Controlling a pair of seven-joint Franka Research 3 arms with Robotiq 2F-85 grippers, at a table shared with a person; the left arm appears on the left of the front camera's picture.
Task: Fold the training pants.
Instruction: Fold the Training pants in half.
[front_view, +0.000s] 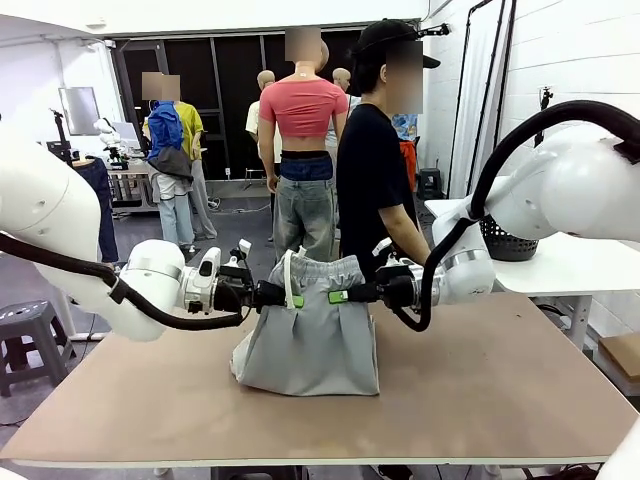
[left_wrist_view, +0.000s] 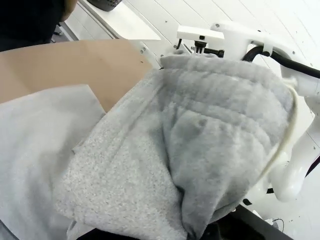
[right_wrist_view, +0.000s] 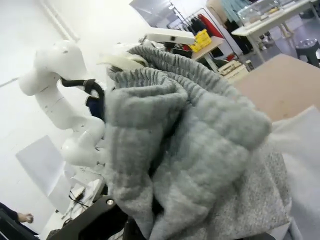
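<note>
Over the table, both arms' jaws pinch the training pants at the waistband.

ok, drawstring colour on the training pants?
White drawstring on light grey training pants; clearest in the front view.

Training pants: soft matt grey cloth, fleecy and slightly nubbly up close, waistband ribbed with gathered elastic; smooth white cord drawstring at waistband edge. Desk under pants: flat matt brown board, smooth, wood-fibre look. Left hand and right hand at waistband sides: black hard plastic or metal, cannot tell which, with green pads. Arms behind them: glossy white shells, black rubbery cables. Basket on white table beyond desk: black mesh plastic.
</note>
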